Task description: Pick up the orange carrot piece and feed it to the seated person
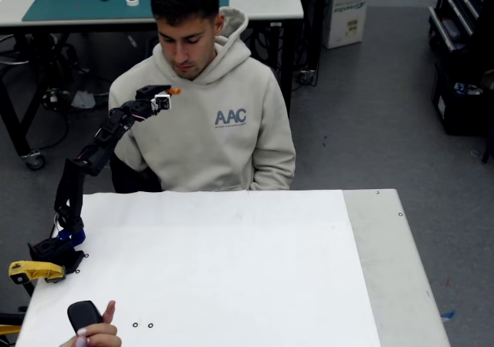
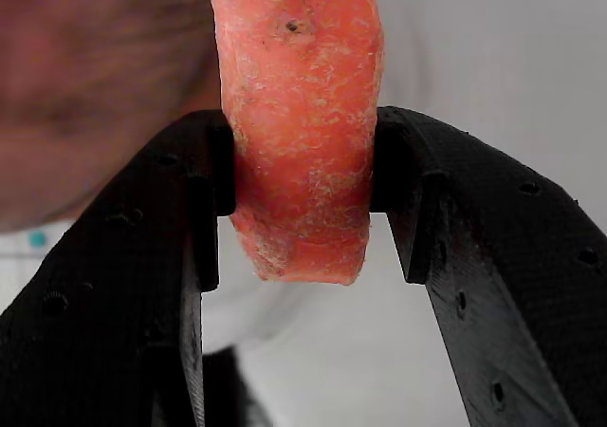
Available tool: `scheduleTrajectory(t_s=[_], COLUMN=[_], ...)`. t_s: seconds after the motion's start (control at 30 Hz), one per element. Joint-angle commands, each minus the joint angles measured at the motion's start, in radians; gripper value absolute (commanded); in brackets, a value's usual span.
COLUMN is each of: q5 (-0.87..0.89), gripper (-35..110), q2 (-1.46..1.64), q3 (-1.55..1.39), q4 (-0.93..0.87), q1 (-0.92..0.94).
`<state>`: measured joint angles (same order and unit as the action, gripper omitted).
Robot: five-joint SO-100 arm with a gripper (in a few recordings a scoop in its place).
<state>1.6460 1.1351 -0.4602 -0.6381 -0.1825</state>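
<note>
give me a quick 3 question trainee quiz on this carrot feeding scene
1. True or false: the tool is shut on the carrot piece.
2. In the fixed view, where is the carrot piece held?
A. lying on the white table
B. raised in front of the seated person, below the chin
C. in the hand at the bottom edge
3. Fill in: the lettering on the hoodie reads ___.

Key: 1 true; 2 B; 3 AAC

End effector (image 1: 171,92) near seated person (image 1: 208,108), air between.
</note>
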Motion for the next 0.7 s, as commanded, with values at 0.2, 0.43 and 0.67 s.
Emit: scheduleTrajectory(t_s=[0.2, 0.43, 0.67], q5=[0.043, 0.043, 0.044], gripper=[-2, -2, -2], q2=[-0.032, -0.091, -0.1], q3=[0.253, 0.336, 0.356], q4=[0.023, 0.023, 0.023], q1=[-0.005, -0.011, -0.011])
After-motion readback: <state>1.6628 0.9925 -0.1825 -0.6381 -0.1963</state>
